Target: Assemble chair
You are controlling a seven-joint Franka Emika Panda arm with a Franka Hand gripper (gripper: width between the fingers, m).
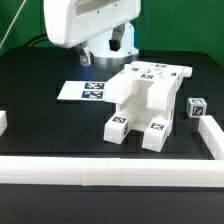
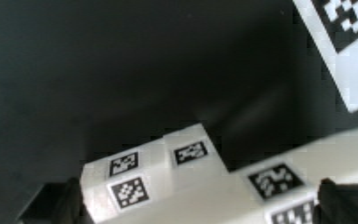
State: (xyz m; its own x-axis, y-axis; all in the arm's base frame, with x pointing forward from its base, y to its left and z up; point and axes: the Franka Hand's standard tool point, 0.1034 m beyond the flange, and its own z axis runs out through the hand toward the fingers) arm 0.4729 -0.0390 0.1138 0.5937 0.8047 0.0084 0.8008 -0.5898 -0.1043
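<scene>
The partly built white chair (image 1: 148, 100) stands in the middle of the black table, a blocky body with tagged feet toward the front. A small loose white tagged piece (image 1: 197, 107) sits at its exterior-view right. The arm's white hand (image 1: 108, 45) hangs behind and above the chair; its fingertips show below it. In the wrist view my gripper (image 2: 197, 206) is open, its dark fingers (image 2: 51, 205) wide apart at the picture's edge. White tagged chair surfaces (image 2: 158, 170) lie beyond and between them, and nothing is held.
The marker board (image 1: 85, 90) lies flat behind the chair on the exterior view's left and shows in the wrist view (image 2: 345, 40). Long low white border rails (image 1: 110, 172) run along the front and both sides.
</scene>
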